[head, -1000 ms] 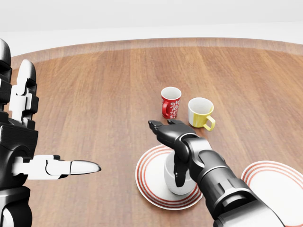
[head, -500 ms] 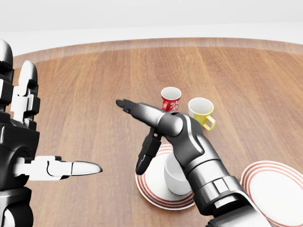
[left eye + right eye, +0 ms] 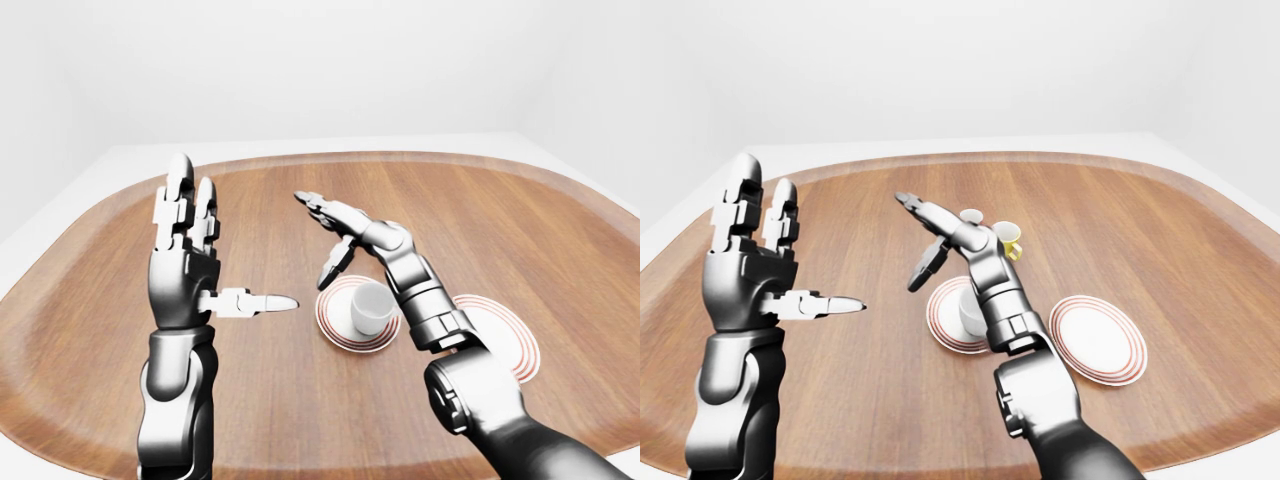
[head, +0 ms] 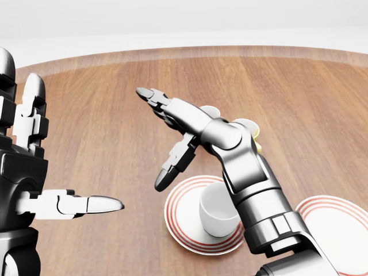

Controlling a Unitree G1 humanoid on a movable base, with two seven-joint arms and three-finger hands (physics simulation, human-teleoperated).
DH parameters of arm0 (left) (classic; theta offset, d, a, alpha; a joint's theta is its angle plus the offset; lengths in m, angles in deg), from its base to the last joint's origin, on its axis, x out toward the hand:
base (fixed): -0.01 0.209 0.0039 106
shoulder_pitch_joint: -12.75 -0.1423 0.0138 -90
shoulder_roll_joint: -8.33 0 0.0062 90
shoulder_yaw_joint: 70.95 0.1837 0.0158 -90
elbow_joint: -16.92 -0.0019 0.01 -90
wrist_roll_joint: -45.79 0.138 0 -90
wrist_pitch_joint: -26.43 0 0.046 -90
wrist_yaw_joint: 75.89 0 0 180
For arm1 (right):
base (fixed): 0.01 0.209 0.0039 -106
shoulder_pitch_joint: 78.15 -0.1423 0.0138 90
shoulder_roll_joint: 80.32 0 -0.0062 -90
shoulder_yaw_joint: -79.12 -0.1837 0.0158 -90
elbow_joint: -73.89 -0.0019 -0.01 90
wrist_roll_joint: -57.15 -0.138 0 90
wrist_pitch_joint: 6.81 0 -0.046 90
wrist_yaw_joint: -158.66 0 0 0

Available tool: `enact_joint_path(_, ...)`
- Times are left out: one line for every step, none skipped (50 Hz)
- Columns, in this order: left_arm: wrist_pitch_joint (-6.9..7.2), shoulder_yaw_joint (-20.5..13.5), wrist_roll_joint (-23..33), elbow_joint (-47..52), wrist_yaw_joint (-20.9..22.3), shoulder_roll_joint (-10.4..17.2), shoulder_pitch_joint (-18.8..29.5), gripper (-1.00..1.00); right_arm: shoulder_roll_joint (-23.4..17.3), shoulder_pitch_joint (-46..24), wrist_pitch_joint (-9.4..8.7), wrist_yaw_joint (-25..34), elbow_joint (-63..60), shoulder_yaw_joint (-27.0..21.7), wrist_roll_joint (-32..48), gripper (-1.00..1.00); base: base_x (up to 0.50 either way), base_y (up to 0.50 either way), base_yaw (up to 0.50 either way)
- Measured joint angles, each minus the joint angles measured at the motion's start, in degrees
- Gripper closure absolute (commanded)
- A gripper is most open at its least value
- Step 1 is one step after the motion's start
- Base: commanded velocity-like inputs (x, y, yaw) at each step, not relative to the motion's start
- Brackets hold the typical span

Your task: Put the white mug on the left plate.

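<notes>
The white mug (image 4: 216, 216) stands upright on the left plate (image 4: 179, 223), a white plate with red rings, low in the head view. My right hand (image 4: 150, 138) is open and empty, fingers spread, raised above the table up and to the left of the mug, apart from it. My right forearm passes over the mug's right side. My left hand (image 4: 64, 154) is open and empty at the left edge of the head view, fingers upright and thumb pointing right.
The right plate (image 4: 340, 229) lies at the bottom right. A yellow mug (image 3: 1011, 236) and a red mug (image 3: 971, 215) stand above the left plate, mostly hidden behind my right arm. The wooden table (image 4: 115, 115) has a raised rim.
My right hand has come off the white mug, lifted and swung up and to the left with fingers spread. The mug stays on the left plate. The left hand has not moved.
</notes>
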Motion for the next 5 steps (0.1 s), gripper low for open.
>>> enact_joint_path(0.00,-0.01,-0.01,0.03,0.00,0.01,0.01,-1.00,-0.18,0.45,0.00,0.02,-0.68,-0.08,-0.40,-1.00,0.00,0.00,0.00)
enact_joint_path(0.00,-0.03,-0.02,0.05,0.00,0.01,0.04,-1.00,-0.37,0.92,0.00,0.03,-1.36,-0.14,-0.77,-1.00,0.00,0.00,0.00)
enact_joint_path(0.00,-0.05,-0.04,0.07,0.00,0.03,0.06,-1.00,-0.56,1.38,0.00,0.03,-2.03,-0.22,-1.13,-1.00,0.00,0.00,0.00)
enact_joint_path(0.00,-0.09,-0.06,0.09,-0.01,0.04,0.08,-1.00,-0.75,1.84,0.00,-0.06,-2.70,-0.35,-1.53,-1.00,0.00,0.00,0.00)
enact_joint_path(0.00,-0.12,-0.08,0.11,-0.01,0.05,0.10,-1.00,-0.96,2.32,0.00,-0.10,-3.38,-0.43,-1.88,-1.00,0.00,0.00,0.00)
